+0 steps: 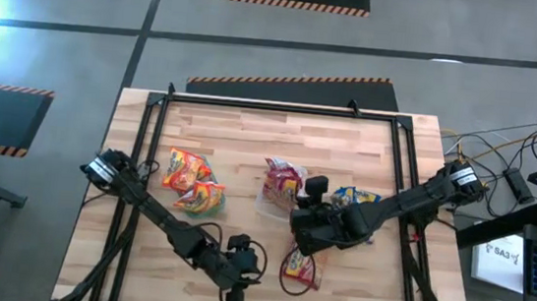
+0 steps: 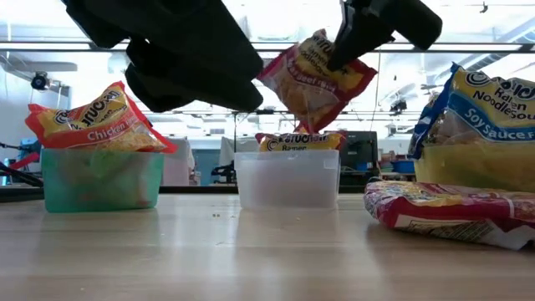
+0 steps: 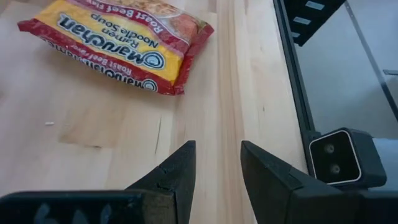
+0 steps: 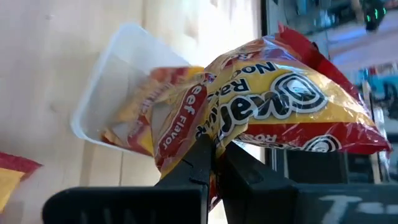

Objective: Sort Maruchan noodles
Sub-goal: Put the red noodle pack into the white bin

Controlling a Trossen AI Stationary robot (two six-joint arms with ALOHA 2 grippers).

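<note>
My right gripper [image 4: 214, 158] is shut on a red-and-yellow Maruchan packet [image 2: 316, 82] and holds it in the air over the clear bin [image 2: 288, 180], where another red packet [image 2: 292, 140] lies. My left gripper [image 3: 217, 165] is open near the table's near edge and touches nothing. Ahead of it a red Roast Beef packet [image 3: 118, 43] lies flat on the wood, also seen in the low view [image 2: 451, 213]. Orange packets [image 1: 192, 178] fill the green bin [image 2: 100, 180]. A blue packet stands in the yellow bin [image 2: 472, 176]. My right gripper pinches the red packet between its two fingers at a crumpled part of the wrapper [image 4: 208, 140]. In the low view the fingers [image 2: 343, 50] come from above at the packet's upper end. The packet is lifted clear and hangs tilted below them, above the clear bin.
The three bins stand in a row across the middle of the table: green on the left, clear in the middle, yellow on the right. A black frame [image 1: 282, 107] runs around the tabletop. Bare wood [image 2: 209, 251] lies in front of the bins.
</note>
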